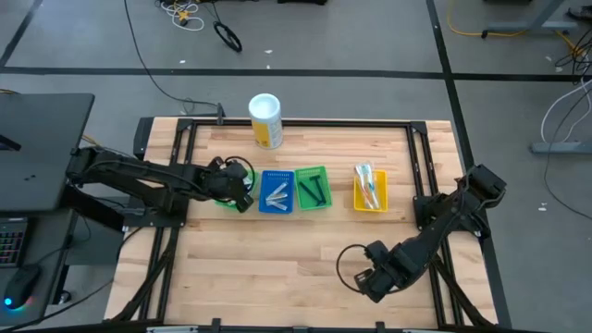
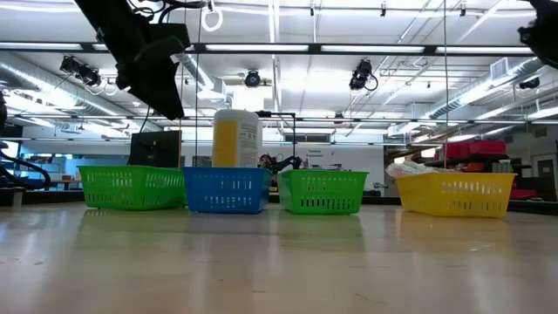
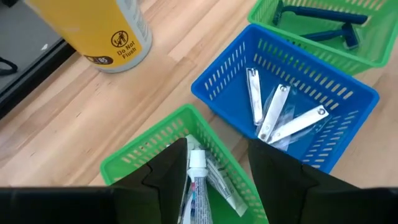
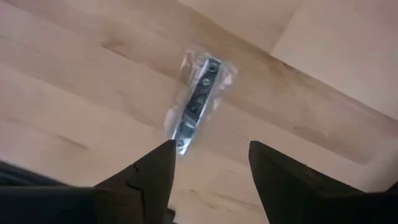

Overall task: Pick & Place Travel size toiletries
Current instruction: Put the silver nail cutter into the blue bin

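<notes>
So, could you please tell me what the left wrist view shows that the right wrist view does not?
Only the left wrist view shows the trays: a green tray holding a white-and-blue tube under the open left tool, a blue tray with silvery wrapped items, another green tray with razors, and the yellow canister. Only the right wrist view shows a lone wrapped metal item on bare wood ahead of the open right tool. Both show the wooden table.

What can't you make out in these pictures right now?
- Left green tray: in the high view the left gripper covers it; the wrist view cuts off its tubes.
- Wrapped metal item on the table: hidden under the right gripper in the high view.
- Basket contents: the low view shows mostly walls, such as the blue tray's.
</notes>
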Tool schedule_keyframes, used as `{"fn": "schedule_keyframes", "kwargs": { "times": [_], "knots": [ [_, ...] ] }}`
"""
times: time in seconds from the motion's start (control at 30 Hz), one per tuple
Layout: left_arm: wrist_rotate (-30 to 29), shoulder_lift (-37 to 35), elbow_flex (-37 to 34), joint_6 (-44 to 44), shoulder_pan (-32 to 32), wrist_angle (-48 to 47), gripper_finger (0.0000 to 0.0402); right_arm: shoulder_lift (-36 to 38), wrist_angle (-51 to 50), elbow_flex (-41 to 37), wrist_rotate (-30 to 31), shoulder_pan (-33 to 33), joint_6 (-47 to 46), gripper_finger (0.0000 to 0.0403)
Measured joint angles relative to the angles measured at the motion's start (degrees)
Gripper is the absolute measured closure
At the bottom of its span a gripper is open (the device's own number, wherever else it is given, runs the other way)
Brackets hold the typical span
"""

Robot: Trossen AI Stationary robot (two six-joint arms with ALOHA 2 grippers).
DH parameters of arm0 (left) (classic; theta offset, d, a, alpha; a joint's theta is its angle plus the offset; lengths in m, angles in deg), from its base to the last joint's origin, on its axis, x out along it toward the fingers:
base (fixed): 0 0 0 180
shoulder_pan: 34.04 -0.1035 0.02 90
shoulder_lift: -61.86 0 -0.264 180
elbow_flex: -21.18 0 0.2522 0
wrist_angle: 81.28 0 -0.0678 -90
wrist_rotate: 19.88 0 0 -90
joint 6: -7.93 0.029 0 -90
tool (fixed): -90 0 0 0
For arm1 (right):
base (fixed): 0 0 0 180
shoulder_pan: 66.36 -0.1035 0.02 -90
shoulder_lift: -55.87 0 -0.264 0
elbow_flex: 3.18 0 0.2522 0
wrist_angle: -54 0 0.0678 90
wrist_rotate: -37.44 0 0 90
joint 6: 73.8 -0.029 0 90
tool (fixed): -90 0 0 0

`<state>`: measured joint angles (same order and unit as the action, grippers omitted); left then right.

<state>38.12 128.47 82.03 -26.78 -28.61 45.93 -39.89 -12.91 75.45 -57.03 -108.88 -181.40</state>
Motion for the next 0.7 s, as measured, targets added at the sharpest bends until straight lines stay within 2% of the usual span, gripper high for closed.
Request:
{"fn": "schedule_keyframes", "kwargs": {
  "times": [0.4, 0.7],
  "knots": [
    [0.11, 0.0, 0.0, 1.08, 0.0, 0.13, 0.0223, -6.81, 5.21, 0.0, -0.6, -1.32, -2.04, 0.019],
    [0.13, 0.0, 0.0, 1.09, 0.0, 0.11, 0.0223, -9.07, 6.62, 0.0, 0.91, -1.3, -2.85, 0.019]
  ]
}}
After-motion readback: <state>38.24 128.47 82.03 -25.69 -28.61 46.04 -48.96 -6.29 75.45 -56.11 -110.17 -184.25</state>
